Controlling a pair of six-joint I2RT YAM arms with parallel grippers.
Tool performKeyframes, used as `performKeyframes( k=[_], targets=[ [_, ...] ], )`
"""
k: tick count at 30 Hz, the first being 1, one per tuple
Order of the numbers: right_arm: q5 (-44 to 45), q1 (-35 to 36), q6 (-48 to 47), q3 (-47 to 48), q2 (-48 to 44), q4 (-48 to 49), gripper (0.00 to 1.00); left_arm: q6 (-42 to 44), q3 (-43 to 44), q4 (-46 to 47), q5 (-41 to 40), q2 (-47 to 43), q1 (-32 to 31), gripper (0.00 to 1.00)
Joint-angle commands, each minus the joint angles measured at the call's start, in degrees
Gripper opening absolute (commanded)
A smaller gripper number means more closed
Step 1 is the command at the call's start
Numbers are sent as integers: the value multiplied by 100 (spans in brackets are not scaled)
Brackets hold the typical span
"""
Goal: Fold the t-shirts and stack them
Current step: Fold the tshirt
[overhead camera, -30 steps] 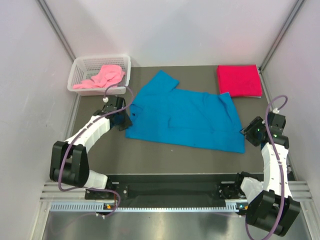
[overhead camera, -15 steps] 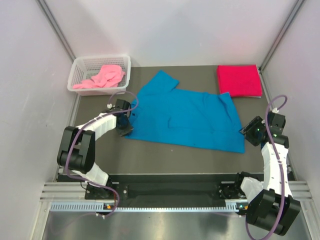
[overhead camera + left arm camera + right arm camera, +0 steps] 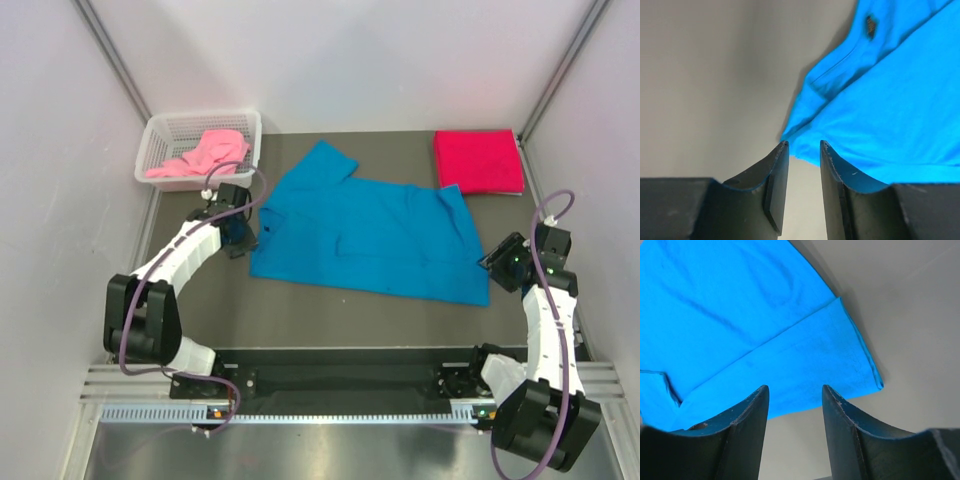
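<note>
Blue t-shirt flat, left pincer parted at its edge, right pincer parted, elbows bent.

We find the widest free lane along the near side, where bare dark table runs between the arm bases and the blue t-shirt, which blankets the middle. The far left corner is taken by the white mesh basket (a pink t-shirt heaped inside), the far right by the folded red t-shirt. Between those two, bare table lies open behind the blue sleeve. Right of the blue shirt there is only a narrow strip before the right wall — the right gripper stands in it.
</note>
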Motion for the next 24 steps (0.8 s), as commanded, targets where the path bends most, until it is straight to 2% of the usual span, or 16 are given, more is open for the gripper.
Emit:
performKeyframes(
  k=[1,4,9,24],
  targets=[
    [-89,-14,-36,134,-145,102,47,-171,-527,71,600,-289,275,36],
    [-97,-23,-54,151,-163,75,47,-347,-1019,677,1171,-465,425,36],
    [-106,-14,-62,134,-163,75,47,-637,-1486,1345,1262,-606,434,36],
    [-71,-14,-98,107,-128,93,47,-857,-1723,1645,1016,-405,425,34]
  ],
)
